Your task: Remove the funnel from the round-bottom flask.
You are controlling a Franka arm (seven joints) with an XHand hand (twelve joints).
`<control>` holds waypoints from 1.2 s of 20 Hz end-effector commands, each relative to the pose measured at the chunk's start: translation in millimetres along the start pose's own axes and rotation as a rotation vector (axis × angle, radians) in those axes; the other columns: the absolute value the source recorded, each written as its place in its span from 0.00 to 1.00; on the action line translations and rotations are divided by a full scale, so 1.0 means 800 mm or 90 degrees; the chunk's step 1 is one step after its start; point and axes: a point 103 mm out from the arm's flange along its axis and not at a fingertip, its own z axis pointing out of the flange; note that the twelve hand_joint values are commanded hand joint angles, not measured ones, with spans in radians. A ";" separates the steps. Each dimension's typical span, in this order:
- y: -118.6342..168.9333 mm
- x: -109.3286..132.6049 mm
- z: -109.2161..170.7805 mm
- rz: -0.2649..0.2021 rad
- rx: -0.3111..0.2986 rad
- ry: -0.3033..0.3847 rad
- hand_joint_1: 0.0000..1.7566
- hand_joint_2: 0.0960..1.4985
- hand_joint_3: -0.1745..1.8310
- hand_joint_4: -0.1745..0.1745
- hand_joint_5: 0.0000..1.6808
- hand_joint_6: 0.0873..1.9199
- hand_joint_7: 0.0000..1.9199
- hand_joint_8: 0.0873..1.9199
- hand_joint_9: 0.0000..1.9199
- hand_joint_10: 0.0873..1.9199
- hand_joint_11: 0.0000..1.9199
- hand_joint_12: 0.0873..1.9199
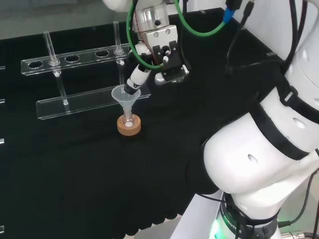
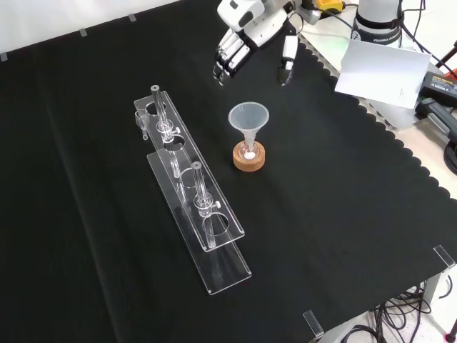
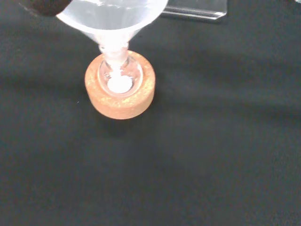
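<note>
A clear plastic funnel (image 1: 123,95) (image 2: 248,118) (image 3: 113,14) stands with its stem in the neck of a small round-bottom flask (image 2: 249,149) (image 3: 119,77). The flask rests in a cork ring (image 1: 129,125) (image 2: 248,158) (image 3: 120,100) and holds a little white matter at its bottom. The hand (image 1: 167,55) (image 2: 250,25) hovers above the funnel, open, with fingers and thumb spread and pointing down. In the head view one finger (image 1: 134,82) reaches down to the funnel's rim; whether it touches I cannot tell. A dark fingertip (image 3: 44,5) shows beside the funnel's cone in the wrist view.
A long clear rack (image 1: 75,59) (image 2: 189,186) with two upright support posts stands left of the flask in the front view. A white sheet (image 2: 378,68) lies past the cloth's scalloped edge at the front view's right.
</note>
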 end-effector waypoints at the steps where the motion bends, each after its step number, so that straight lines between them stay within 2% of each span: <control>1: 0.019 0.030 0.003 -0.035 0.038 -0.028 0.42 0.51 0.00 0.36 0.02 0.00 0.00 0.05 0.02 0.42 0.14 0.77; 4: 0.029 0.037 0.008 -0.044 0.048 -0.032 0.44 0.51 0.00 0.36 0.01 0.00 0.00 0.01 0.00 0.43 0.14 0.77; 12: 0.049 0.043 0.015 -0.055 0.066 -0.032 0.46 0.51 0.00 0.36 0.01 0.00 0.00 0.00 0.00 0.42 0.14 0.77; 24: 0.075 0.035 0.031 -0.054 0.085 -0.033 0.45 0.51 0.00 0.37 0.01 0.00 0.00 0.00 0.00 0.41 0.14 0.77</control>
